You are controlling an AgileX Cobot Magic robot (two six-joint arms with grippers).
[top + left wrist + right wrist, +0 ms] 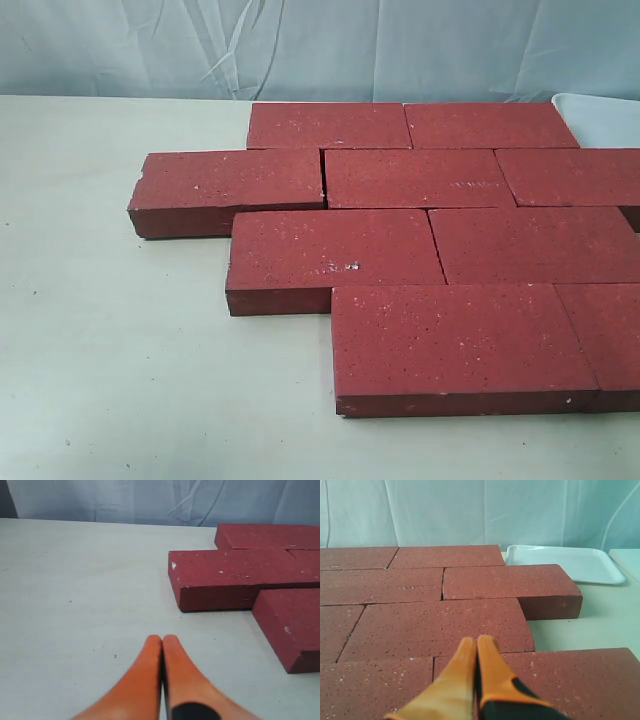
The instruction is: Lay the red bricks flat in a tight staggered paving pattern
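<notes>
Nine rough dark red paving bricks [380, 250] lie staggered toward the worktop's [100, 350] far edge. The left hand [161, 640] and right hand [476, 641] are pressed together, empty. Likely only tightening remains: nudge the leftmost brick inward.

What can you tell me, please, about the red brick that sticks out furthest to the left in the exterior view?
This brick is dark red, rectangular and thin, with a rough surface flecked white and small white chips near its free end. It lies flat on the pale table, leftmost in the second row from the back. Its right end meets its row neighbour at a thin seam. Its far edge partly meets the back-row brick, its near edge the third-row brick. Its left part projects free.
</notes>
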